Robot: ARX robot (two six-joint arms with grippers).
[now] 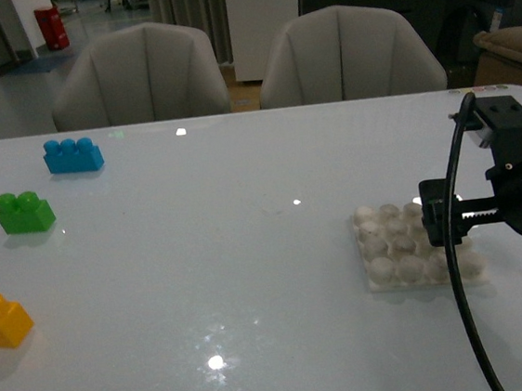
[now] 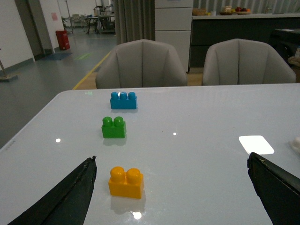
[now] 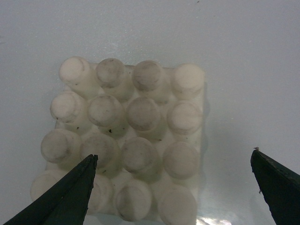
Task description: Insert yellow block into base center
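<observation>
Taking the table's middle as the dial in the front view, the white square plastic base (image 1: 393, 249) (image 3: 136, 140) with its four-by-four grid of rounded studs is lying toward 4 o'clock, most of the studs showing uncovered. The small orange-yellow two-stud plastic block (image 1: 1, 321) (image 2: 126, 182) is sitting far across at 8 o'clock, its outer end cut off by the frame edge. A green two-stud brick (image 1: 25, 212) (image 2: 114, 127) is resting at 9 o'clock and a blue three-stud brick (image 1: 72, 155) (image 2: 123, 100) at 10 o'clock, each apart from the others.

The right gripper (image 1: 450, 218) (image 3: 173, 192) is hanging over the base's 3 o'clock side, fingers spread wide and holding nothing; its body and a black cable (image 1: 461, 277) are hiding part of that edge. The left gripper (image 2: 171, 192) is likewise spread and empty, with the yellow block ahead of it, nearer one finger; it is out of the front view.

The glossy white table (image 1: 251, 280) is lying bare between bricks and base. Two grey chairs (image 1: 141, 73) are standing at the 12 o'clock edge.
</observation>
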